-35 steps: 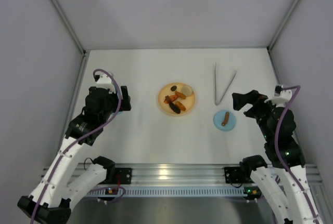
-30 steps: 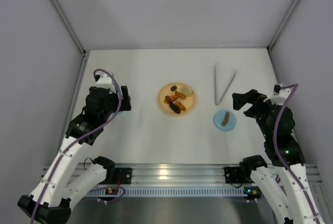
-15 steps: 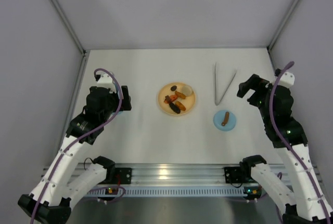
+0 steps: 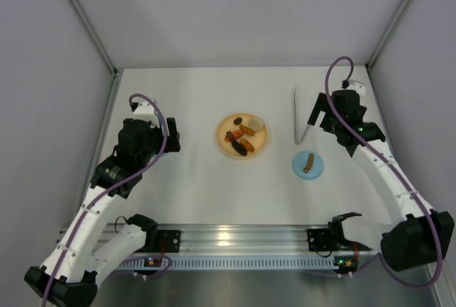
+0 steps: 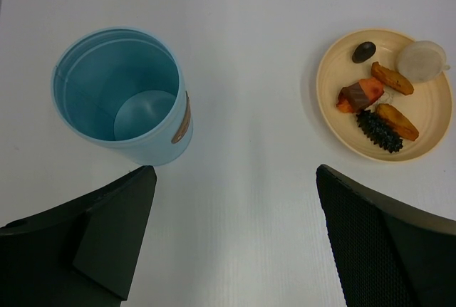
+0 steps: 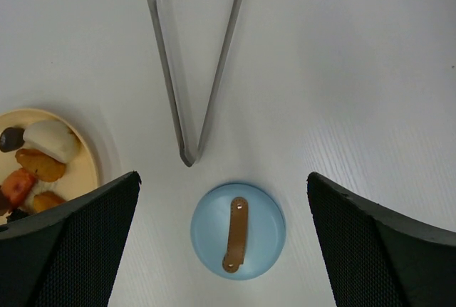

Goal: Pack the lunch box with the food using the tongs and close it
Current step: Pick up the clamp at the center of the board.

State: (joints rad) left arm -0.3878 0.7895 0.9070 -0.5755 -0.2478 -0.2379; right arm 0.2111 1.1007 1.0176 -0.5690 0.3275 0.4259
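Right gripper (image 4: 322,116) swung forward over tongs (image 4: 296,111), covering one tong arm in top view; left gripper (image 5: 235,250) mostly hides lunch box (image 5: 153,152) there; both pincers wide, empty

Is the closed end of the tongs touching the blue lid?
Apart. Right wrist view shows a strip of bare table between the joined end of the tongs and the lid.
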